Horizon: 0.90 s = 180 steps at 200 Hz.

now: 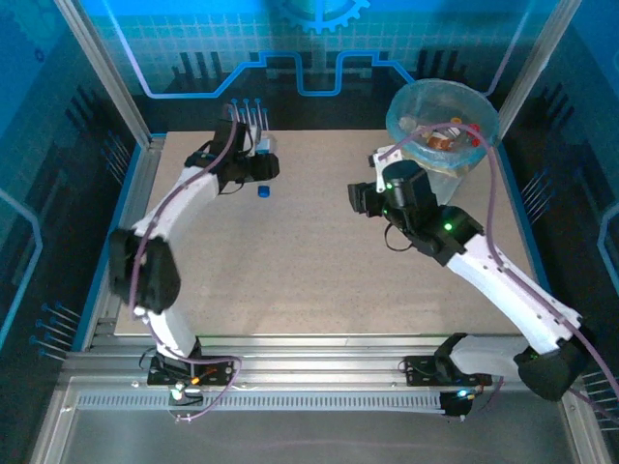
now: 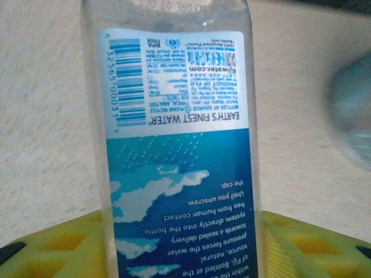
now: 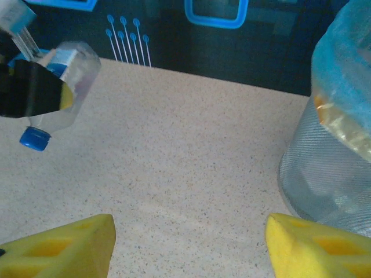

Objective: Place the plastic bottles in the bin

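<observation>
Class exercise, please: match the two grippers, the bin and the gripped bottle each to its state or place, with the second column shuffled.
Column one:
1 left gripper
2 right gripper
3 bin
4 blue-label bottle

Column two:
A tilted, blue cap lowest
B open, nothing between the fingers
C shut on the blue-label bottle
D far right of the table, holds other bottles

Pairs: 1-C, 2-B, 3-D, 4-A

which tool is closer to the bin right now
Right. The right tool hangs open just beside the bin, not touching it; the left tool is far across the table, closed on a blue-labelled bottle.
</observation>
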Available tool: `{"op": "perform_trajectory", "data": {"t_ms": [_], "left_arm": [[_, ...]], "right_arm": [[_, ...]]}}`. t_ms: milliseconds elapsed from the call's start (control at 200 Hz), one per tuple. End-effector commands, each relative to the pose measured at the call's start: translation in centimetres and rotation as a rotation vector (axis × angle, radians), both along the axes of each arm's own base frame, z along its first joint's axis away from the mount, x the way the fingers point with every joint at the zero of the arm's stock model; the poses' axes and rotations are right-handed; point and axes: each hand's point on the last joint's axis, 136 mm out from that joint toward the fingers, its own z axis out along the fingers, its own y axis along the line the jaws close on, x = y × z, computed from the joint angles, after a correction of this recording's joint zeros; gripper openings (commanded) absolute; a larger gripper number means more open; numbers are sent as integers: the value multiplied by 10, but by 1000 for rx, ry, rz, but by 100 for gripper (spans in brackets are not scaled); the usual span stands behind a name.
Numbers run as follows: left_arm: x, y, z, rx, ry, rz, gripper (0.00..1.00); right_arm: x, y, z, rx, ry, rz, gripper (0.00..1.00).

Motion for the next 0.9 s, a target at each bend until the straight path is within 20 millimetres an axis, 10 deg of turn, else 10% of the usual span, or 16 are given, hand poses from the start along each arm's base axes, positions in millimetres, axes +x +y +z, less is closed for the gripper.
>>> {"op": "perform_trajectory", "data": {"t_ms": [0, 320, 895], "left_arm": [[-34, -42, 54, -57, -199, -195, 56], [-153, -103, 123, -118, -575, -549, 55], [-232, -119, 127, -211, -697, -749, 51]], "right_arm": [[-17, -11, 17, 60, -29, 0, 69], [-66, -10, 64, 359, -166, 193, 69], [-119, 15, 99, 532, -260, 497, 73]]}}
